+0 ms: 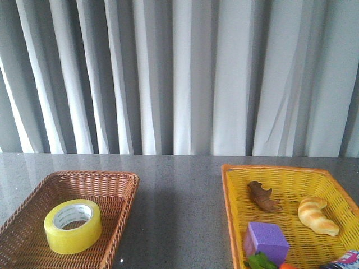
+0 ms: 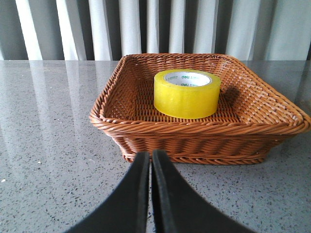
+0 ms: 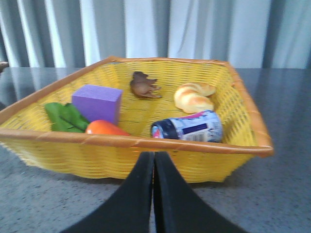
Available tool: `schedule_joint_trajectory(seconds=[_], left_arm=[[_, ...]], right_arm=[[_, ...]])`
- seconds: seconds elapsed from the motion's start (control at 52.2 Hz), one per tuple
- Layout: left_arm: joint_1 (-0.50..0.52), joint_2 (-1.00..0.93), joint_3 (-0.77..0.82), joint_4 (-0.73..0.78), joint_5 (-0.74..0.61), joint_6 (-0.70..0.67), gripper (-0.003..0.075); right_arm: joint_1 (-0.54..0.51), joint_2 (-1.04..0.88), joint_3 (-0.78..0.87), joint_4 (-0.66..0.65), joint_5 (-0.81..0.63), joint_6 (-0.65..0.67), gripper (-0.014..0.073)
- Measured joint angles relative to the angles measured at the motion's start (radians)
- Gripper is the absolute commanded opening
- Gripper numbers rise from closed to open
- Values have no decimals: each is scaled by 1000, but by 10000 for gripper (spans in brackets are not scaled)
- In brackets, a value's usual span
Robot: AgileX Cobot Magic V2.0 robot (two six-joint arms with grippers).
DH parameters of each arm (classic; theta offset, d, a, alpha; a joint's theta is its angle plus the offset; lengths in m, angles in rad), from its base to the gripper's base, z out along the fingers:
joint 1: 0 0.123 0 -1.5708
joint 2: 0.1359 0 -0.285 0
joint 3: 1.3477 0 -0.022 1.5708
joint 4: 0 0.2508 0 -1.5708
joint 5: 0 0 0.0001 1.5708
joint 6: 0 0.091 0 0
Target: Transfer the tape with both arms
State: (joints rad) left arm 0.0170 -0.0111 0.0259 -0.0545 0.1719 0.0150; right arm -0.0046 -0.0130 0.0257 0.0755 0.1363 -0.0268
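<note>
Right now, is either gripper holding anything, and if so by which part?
Nothing is held. The left gripper and right gripper are both shut on nothing, and the tape lies untouched in the brown basket.

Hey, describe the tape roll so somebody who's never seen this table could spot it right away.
On the grey speckled table sit two baskets; look in the brown wicker basket on the robot's left, not the yellow basket. The tape lies flat in it, alone: a wide translucent yellow roll with a white printed core, the only thing in that basket.
</note>
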Motion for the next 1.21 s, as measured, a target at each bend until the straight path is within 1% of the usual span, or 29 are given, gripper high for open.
schedule_joint_trajectory(seconds=[0.077,0.173,0.249,0.422,0.767,1.208], left_arm=[[0,0,0,0,1,0,-6],[0,0,0,0,1,0,-6],[0,0,0,0,1,0,-6],[0,0,0,0,1,0,-6],[0,0,0,0,1,0,-6],[0,0,0,0,1,0,-6]], right_arm=[[-54,-1,0,-5,0,6,-5],[-73,-1,0,-42,0,8,-5],[-74,-1,0,-75,0,9,-5],[-74,-1,0,-106,0,10,-5],[-73,-1,0,-135,0,48,-5],[-53,-1,0,-137,0,50,-5]])
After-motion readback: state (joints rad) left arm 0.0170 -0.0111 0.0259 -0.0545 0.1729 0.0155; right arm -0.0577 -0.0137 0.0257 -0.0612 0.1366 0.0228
